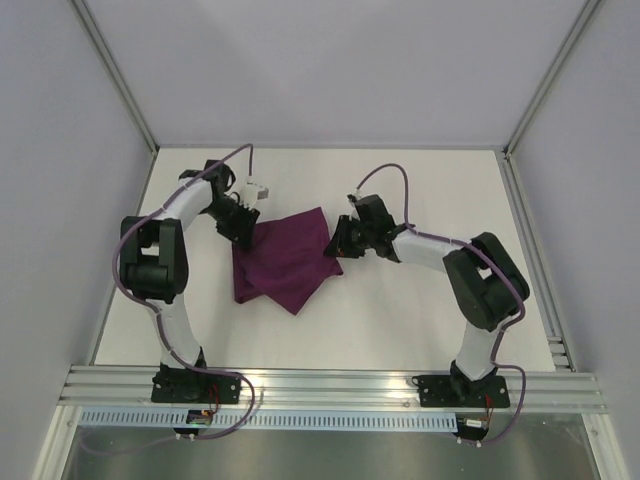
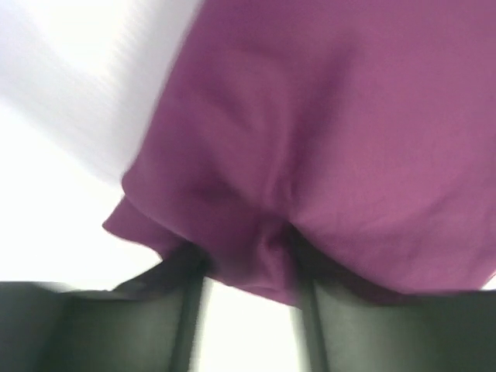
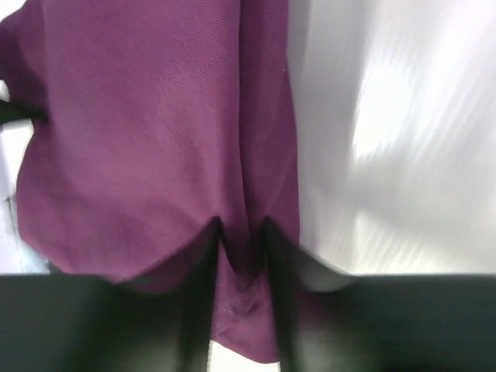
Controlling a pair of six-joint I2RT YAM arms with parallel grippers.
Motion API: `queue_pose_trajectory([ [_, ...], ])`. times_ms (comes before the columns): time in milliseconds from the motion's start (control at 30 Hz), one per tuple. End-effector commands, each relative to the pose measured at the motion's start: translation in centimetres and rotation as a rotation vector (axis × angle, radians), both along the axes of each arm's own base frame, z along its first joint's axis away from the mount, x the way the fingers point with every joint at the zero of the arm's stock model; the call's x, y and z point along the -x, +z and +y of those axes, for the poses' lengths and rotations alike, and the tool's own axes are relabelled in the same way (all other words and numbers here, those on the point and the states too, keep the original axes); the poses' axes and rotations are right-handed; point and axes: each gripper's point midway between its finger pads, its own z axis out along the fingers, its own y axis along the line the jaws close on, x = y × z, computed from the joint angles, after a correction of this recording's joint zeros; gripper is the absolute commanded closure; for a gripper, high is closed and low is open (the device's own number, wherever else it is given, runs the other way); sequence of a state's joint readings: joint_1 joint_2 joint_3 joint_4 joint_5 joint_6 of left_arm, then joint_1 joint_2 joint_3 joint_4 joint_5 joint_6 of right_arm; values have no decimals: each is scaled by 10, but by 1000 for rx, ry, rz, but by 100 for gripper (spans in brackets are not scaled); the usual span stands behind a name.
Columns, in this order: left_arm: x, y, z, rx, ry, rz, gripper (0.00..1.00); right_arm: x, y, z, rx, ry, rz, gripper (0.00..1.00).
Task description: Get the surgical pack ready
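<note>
One purple cloth [image 1: 285, 262] only, bunched in loose folds at the middle of the table [image 1: 420, 320], between the two arms. Being let go at its far left corner by the left gripper [image 1: 243, 228], with a gathered fold between the opening fingers [image 2: 190, 325]. Being let go at its right edge by the right gripper [image 1: 340, 240], jaws opening on a thin pleat. Two grippers, one on each side and equally near, the rest of the cloth trailing toward the near left from the line between them. Probably calls for gripping it again to spread it flat. Nothing else of the pack in view.
</note>
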State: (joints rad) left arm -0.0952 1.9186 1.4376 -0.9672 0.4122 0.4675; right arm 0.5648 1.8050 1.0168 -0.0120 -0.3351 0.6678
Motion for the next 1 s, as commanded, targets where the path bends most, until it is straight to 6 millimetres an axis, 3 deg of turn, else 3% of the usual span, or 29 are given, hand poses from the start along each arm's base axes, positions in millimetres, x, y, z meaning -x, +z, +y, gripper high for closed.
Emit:
queue_pose_trajectory([
  [0, -24, 29, -2, 52, -32, -84, 36, -47, 6, -16, 138, -54, -98, 64],
  [33, -20, 32, 2, 53, -51, -92, 33, -49, 9, -18, 148, -52, -102, 51],
  [133, 5, 67, 7, 45, -87, -188, 26, -38, 22, -33, 182, -70, -121, 35],
  [200, 20, 84, 2, 73, -132, -264, 24, -21, 31, -47, 191, -100, -135, 32],
  [233, 33, 96, -1, 82, -151, -333, 23, -18, 48, -51, 166, -137, -164, 32],
  [267, 41, 99, -12, 92, -206, -374, 22, -8, 49, -51, 163, -147, -167, 33],
  [300, 46, 100, -16, 77, -236, -416, 22, 8, 36, -56, 183, -153, -144, 33],
  [333, 50, 96, -21, 57, -269, -488, 22, 12, 47, -53, 149, -185, -168, 35],
  [367, 54, 90, -31, 28, -329, -522, 22, 27, 45, -42, 134, -157, -165, 38],
  [400, 53, 84, -28, -34, -341, -551, 22, 38, 38, -37, 125, -142, -154, 44],
  [433, 56, 72, -28, -58, -356, -551, 22, 39, 45, -25, 69, -135, -182, 55],
  [500, 49, 68, -35, -89, -386, -592, 22, 56, 50, 6, -50, -76, -167, 67],
  [533, 46, 62, -39, -90, -402, -590, 21, 59, 53, 21, -119, -46, -179, 79],
  [633, 47, 45, -48, -131, -486, -594, 17, 65, 55, 52, -209, -7, -165, 96],
  [800, 49, 24, -45, -205, -533, -592, 21, 71, 37, 89, -304, 11, -80, 100],
  [967, 73, 12, -45, -169, -557, -501, 29, 62, 17, 110, -364, -17, -35, 99],
])
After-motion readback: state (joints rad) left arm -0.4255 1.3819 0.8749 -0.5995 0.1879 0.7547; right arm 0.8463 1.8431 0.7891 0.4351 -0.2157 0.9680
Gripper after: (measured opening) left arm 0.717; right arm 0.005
